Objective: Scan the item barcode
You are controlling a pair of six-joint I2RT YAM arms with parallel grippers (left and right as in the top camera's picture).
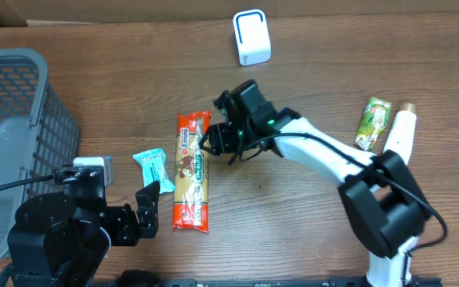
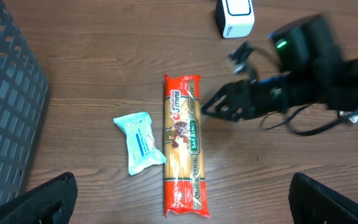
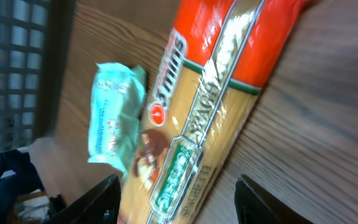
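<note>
A long pasta packet (image 1: pixel 192 171) is seen lying flat on the wooden table (image 1: pixel 134 80), a little left of centre in the overhead frame, its length running top to bottom. Its ends are printed red, its middle is clear over pale yellow strands, and a green label band and a "5 mins" mark are carried on the upper face. Its underside is hidden, and the small print cannot be read.

The right gripper (image 1: pixel 217 143) is held just beside the packet's upper right edge. In the right wrist view its jaws are seen apart, nothing is held between them, and only its fingertips (image 3: pixel 107 199) show. The left gripper (image 1: pixel 146 211) is seen at lower left with its jaws spread wide and empty. In its own view its fingers (image 2: pixel 48 199) are cut off by the lower corners.

A teal packet (image 1: pixel 153 169) is set just left of the pasta. A white scanner (image 1: pixel 252 37) is placed at top centre, a grey basket (image 1: pixel 14 135) is cut off by the left edge, and a green sachet (image 1: pixel 373 122) and a white bottle (image 1: pixel 401 131) are seen at the right.
</note>
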